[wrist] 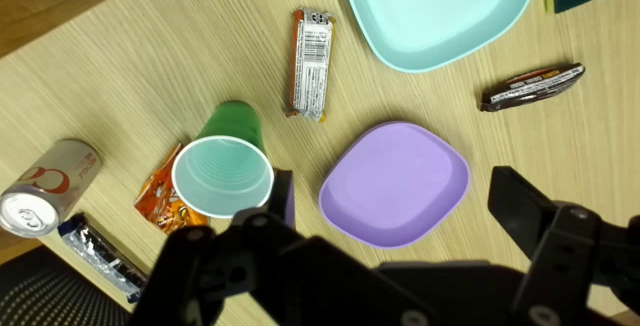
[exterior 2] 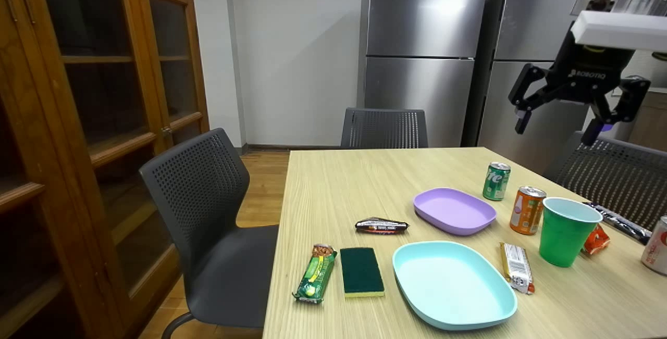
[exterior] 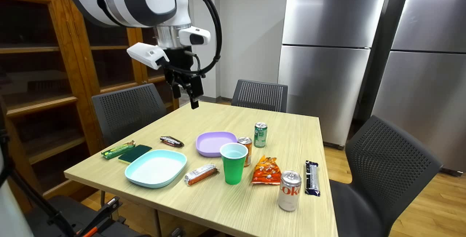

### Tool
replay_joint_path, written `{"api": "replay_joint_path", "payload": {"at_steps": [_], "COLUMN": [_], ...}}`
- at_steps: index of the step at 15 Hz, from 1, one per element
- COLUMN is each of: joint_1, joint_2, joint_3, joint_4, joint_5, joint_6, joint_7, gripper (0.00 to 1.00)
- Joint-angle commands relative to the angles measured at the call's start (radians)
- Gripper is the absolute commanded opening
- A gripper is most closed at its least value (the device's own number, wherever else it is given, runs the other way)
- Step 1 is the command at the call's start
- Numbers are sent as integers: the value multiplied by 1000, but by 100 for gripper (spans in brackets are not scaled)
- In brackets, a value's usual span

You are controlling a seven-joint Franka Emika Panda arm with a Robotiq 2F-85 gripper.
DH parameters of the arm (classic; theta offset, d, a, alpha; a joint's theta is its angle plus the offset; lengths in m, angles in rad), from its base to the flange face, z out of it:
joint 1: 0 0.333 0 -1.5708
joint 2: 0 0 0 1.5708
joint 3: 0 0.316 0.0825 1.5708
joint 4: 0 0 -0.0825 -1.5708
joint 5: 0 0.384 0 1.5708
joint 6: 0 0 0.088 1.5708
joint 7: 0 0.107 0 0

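Pale wood-grain tabletop point(exterior 2: 333, 183) stretches out, brown wooden glass-fronted cabinet point(exterior 2: 117, 150) off to one side, two stainless-steel refrigerators point(exterior: 322, 76) gleaming at the back! High above hangs my black two-fingered gripper point(exterior 2: 556, 132), fingers spread well apart, nothing between them, nothing touched. Look down the wrist view: framed in that gap, well below, lies the purple rounded-square plastic plate point(wrist: 395, 181), flat on the wood. Its sides look nearly equal, so I call no clear long axis; it sits cornerwise, one corner towards each finger. One arm only, mine, so nobody is nearer.

Now the count! Plates, two: the purple one and a turquoise rounded-square plastic plate point(exterior 2: 454, 281). Cans, three: a green metal can point(exterior 2: 496, 181), an orange metal can point(exterior 2: 527, 211), a silver metal Coke can point(exterior: 289, 191). Cups, one: a tall green plastic cup point(exterior: 233, 168), upright. Wrapped bars, four: a green-wrapped bar point(exterior 2: 316, 274), a dark-brown-wrapped bar point(exterior: 172, 141), an orange-and-white-wrapped bar point(wrist: 312, 63), a navy-and-silver-wrapped bar point(exterior: 312, 178). Snack bags, one: a crinkled orange foil bag point(exterior: 267, 171). Sponges, one: a green-topped yellow sponge point(exterior 2: 361, 270), just beside the turquoise plate.
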Motion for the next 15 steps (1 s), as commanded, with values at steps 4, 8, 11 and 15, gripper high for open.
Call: {"api": "replay_joint_path", "payload": {"at_steps": [4, 8, 11, 15], "joint_1": [-8, -7, -10, -16], "joint_2": [83, 92, 109, 200], "joint_3": [-7, -8, -3, 7], "joint_4": [8, 16, 22, 35], "joint_5": [-3, -4, 0, -22], "joint_6": [11, 11, 11, 41], "joint_7": [2, 2, 29, 70], "gripper": [100, 100, 100, 100]}}
